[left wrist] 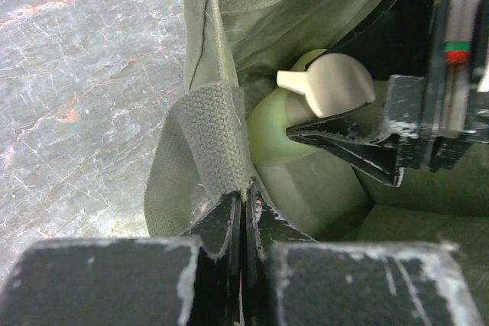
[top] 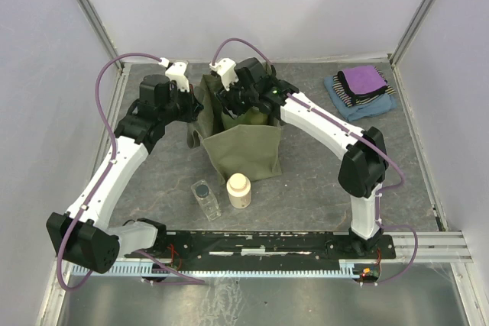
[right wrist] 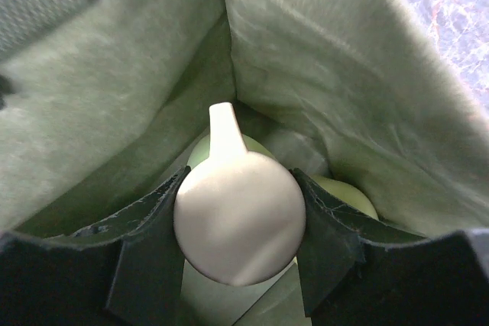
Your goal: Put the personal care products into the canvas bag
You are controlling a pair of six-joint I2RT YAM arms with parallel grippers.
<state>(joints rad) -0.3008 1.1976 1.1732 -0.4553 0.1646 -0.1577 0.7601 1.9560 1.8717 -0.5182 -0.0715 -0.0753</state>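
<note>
The bag is boxy olive canvas, coarse-woven, its near wall upright on the surface, a grey marbled mat. The left claw is pinched together on the bag's rim, where a ribbed webbing handle is stitched. The right claw reaches down inside the bag, its scuffed black fingers clamped on the smooth, rounded white pump head of the pump bottle, whose glossy yellow-green body is within the fabric walls. Just in front of the bag stand the cream jar, squat and cylindrical, and the clear bottle, square with a dark cap, side by side. Folded cloths lie near the far right corner. White walls with metal posts enclose the surface
</note>
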